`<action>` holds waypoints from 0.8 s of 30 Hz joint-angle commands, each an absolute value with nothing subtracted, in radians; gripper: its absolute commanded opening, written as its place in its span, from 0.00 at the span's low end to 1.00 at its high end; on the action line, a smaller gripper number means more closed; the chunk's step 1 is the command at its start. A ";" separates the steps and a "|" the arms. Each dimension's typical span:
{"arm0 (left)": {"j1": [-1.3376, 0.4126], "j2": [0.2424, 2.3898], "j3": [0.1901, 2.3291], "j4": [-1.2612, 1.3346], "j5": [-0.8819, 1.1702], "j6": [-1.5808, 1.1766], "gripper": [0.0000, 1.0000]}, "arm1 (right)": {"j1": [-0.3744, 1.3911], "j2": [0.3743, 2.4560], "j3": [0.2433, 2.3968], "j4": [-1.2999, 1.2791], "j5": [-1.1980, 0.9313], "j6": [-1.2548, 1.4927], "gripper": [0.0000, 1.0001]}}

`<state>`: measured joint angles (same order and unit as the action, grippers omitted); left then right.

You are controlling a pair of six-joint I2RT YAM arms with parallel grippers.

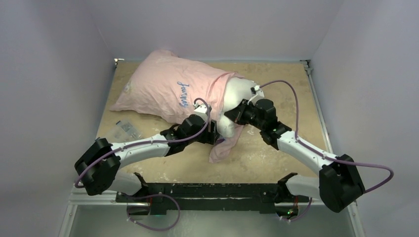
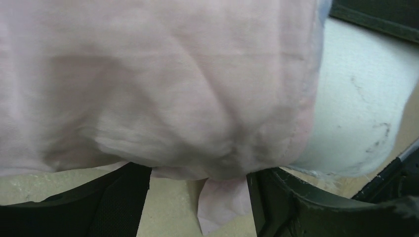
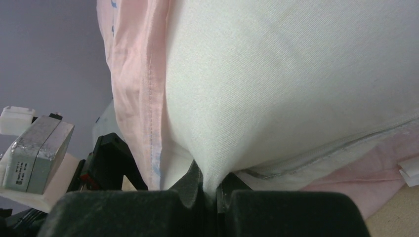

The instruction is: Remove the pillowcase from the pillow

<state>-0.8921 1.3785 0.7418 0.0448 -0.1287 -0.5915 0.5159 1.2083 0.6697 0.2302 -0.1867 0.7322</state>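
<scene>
The pillowcase (image 1: 168,89) shows its pale pink side with blue script and lies at the back left of the table, still around most of the pillow. The white pillow (image 1: 239,94) sticks out of its open right end. My right gripper (image 1: 232,114) is shut on a pinch of the pillow's white cloth (image 3: 296,84), with its fingertips (image 3: 210,190) closed; the pillowcase hem (image 3: 131,84) hangs just left of it. My left gripper (image 1: 213,132) is open at the pillowcase's lower edge (image 2: 148,89). A pink flap hangs between its jaws (image 2: 197,200). The pillow (image 2: 356,108) shows to the right.
A crumpled clear plastic bag (image 1: 123,129) lies on the tan table (image 1: 276,148) at the left. Pale walls close in the table on three sides. The two arms meet near the table's middle, close together.
</scene>
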 commanded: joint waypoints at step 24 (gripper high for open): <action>-0.435 1.418 0.679 0.079 -0.648 -0.819 0.00 | 0.515 0.712 1.044 -0.127 0.183 0.669 0.00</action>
<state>-0.5629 1.4128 0.7307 0.1535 -0.4667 -0.7460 0.5285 0.8684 0.8841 -0.1772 0.0185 0.7017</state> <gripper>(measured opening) 0.012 0.046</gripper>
